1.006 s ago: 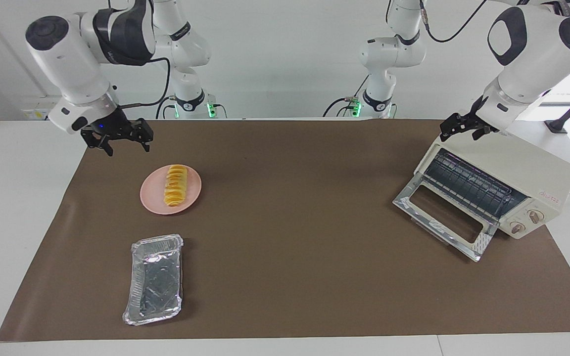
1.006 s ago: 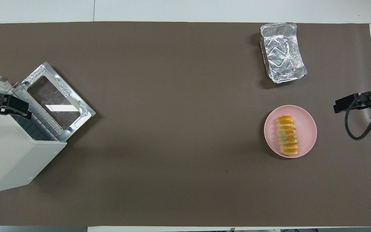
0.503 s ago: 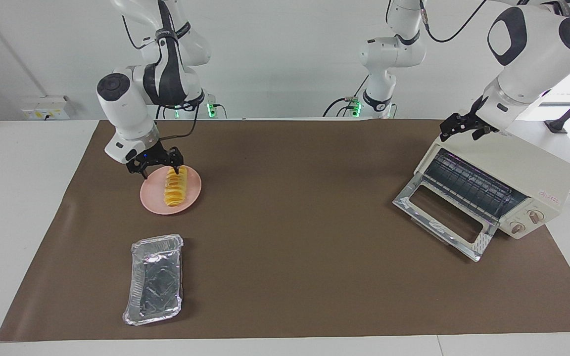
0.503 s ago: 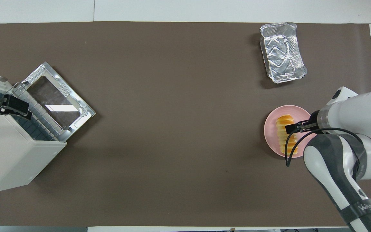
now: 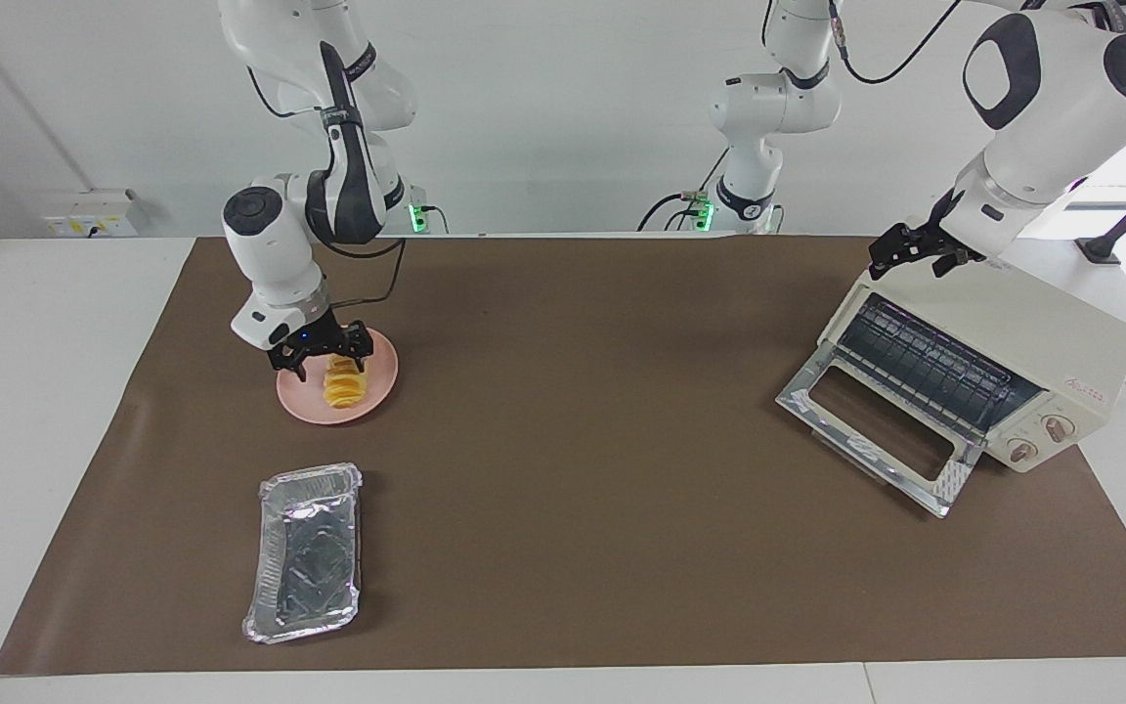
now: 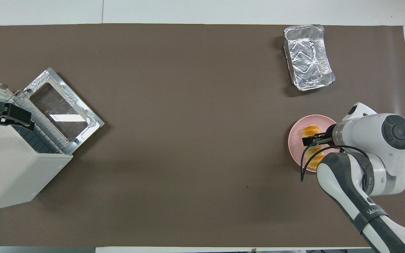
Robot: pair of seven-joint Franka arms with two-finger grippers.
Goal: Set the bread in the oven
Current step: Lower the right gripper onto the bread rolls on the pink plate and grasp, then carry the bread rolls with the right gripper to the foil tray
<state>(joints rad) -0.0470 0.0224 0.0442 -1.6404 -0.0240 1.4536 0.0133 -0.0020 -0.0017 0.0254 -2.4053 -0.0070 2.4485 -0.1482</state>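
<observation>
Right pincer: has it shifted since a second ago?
Yes. The right pincer came in from the table's edge and dropped over the bread on the pink plate; the plate has not moved.

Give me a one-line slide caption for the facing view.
Right gripper down over bread on pink plate; left gripper waits over open oven.

White lettering runs along the right arm (image 6: 371,212); red marks sit on the oven (image 5: 1091,394). Neither can be read.
</observation>
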